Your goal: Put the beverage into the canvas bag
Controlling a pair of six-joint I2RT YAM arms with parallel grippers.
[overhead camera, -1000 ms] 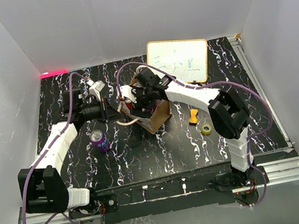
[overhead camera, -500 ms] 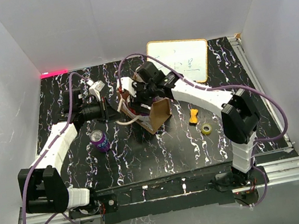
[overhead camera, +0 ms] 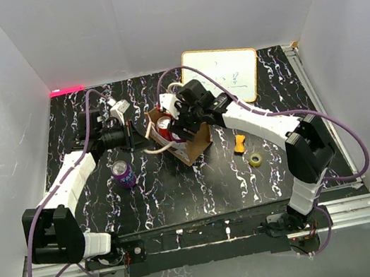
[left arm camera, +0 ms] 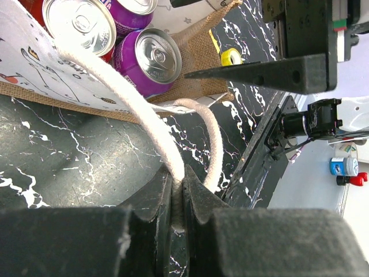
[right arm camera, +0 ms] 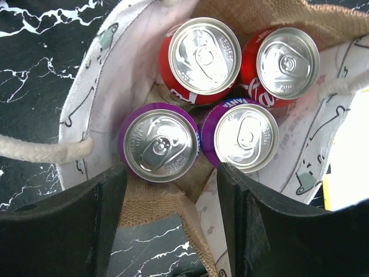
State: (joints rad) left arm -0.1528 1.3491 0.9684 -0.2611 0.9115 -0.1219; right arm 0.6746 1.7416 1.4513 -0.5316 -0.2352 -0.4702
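Tools: left tool (left arm camera: 177, 193) clamped on cream handle (left arm camera: 141, 109) of canvas bag (left arm camera: 34, 63). Right tool (right arm camera: 172, 190) jaws apart, empty, above bag mouth. Inside, upright: two red cans (right arm camera: 207, 55), two purple cans (right arm camera: 159, 144). Loose purple can (overhead camera: 122, 172) stands on desk (overhead camera: 200, 186), near-left of bag.

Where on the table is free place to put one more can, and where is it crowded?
Bare table lies in front of the canvas bag, between the purple can and the yellow tape roll. The bag is crowded: four cans fill it, and the right hand hangs over it.
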